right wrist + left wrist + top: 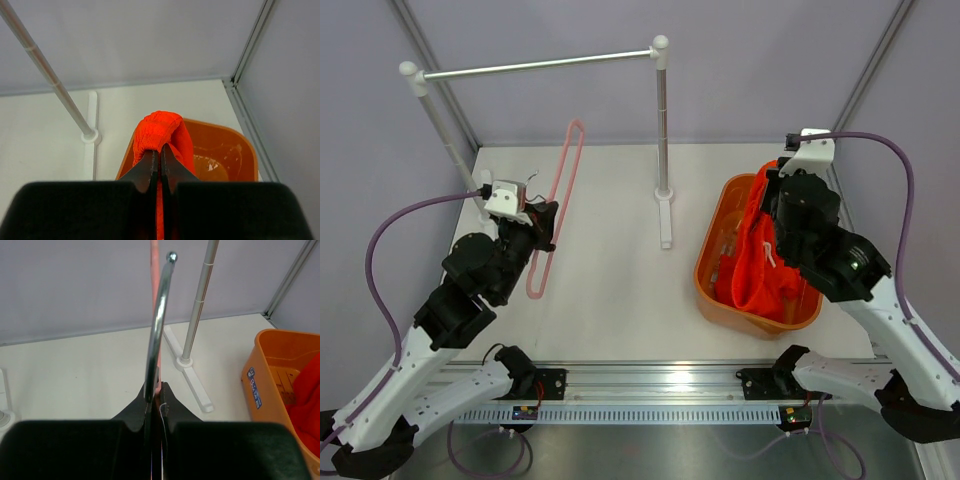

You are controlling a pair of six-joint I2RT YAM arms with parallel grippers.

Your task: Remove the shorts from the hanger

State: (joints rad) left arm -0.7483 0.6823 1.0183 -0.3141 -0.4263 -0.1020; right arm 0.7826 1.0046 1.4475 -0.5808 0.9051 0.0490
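Observation:
The bright orange-red shorts (760, 260) with white drawstrings hang from my right gripper (767, 205) over the orange basket (708, 275); their lower part lies inside it. In the right wrist view the gripper (160, 150) is shut on a bunched fold of the shorts (157, 130). The pale-pink hanger (558, 200) is bare and off the rail, held above the table by my left gripper (542, 222). In the left wrist view that gripper (157, 390) is shut on the hanger at the base of its silver hook (157, 315).
The silver-and-white clothes rail (540, 65) stands at the back; its right post and white foot (665, 215) are mid-table between hanger and basket. The basket (280, 370) sits near the right wall. Grey walls enclose the table.

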